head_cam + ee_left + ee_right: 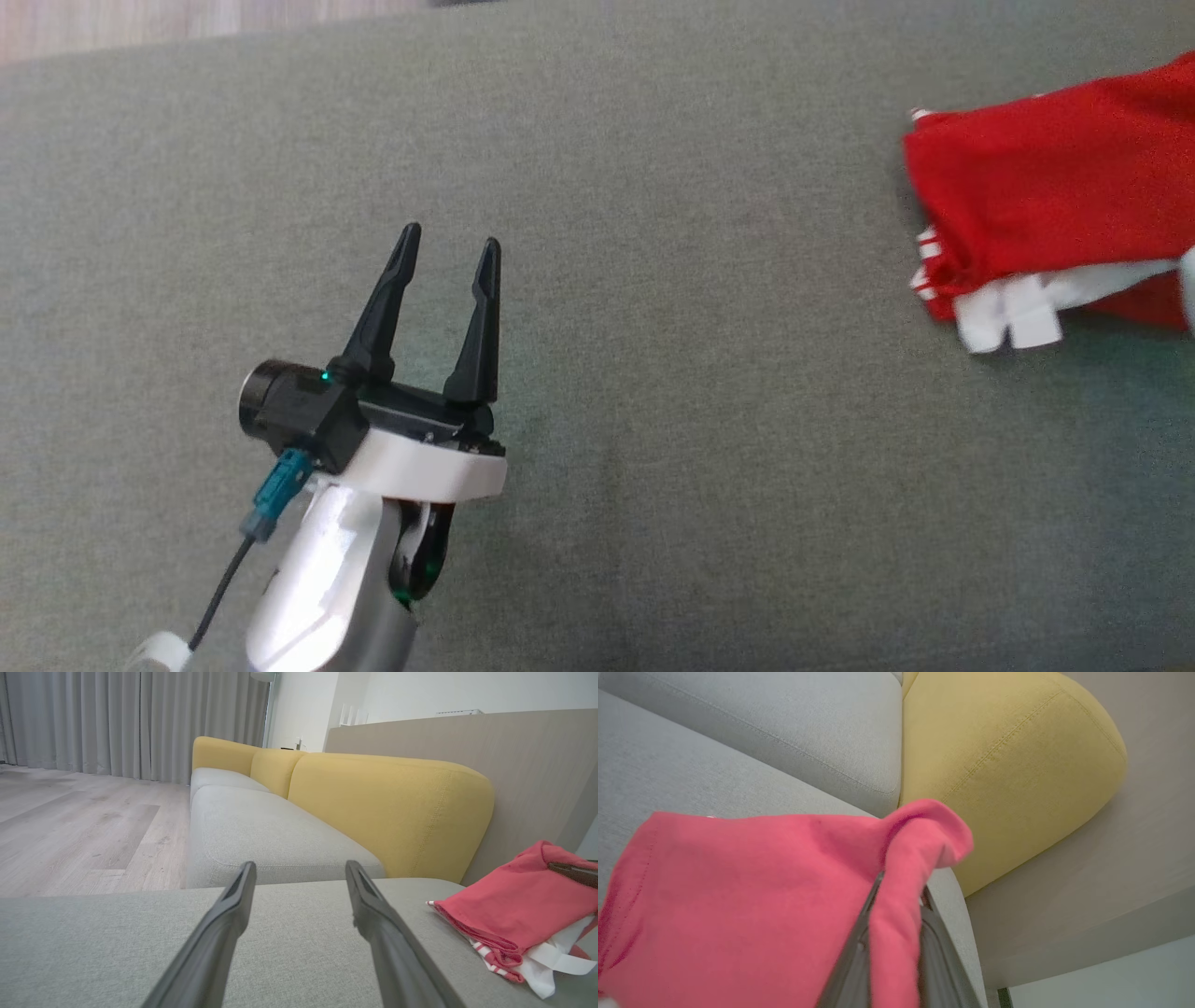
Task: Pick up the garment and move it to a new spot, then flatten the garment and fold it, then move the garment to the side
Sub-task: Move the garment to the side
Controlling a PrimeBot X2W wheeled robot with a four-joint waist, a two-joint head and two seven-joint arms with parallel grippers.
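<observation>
You're pinching a top fold of the folded red garment (1046, 205) with the right gripper (900, 893), at the right end of the grey seat cushion (653, 448). The left gripper (450, 245) is hovering spread, empty. Be sliding it low so layers aren't unfolding.

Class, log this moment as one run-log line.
left gripper: open, empty | right gripper: shut on red garment | red garment: folded on grey seat
</observation>
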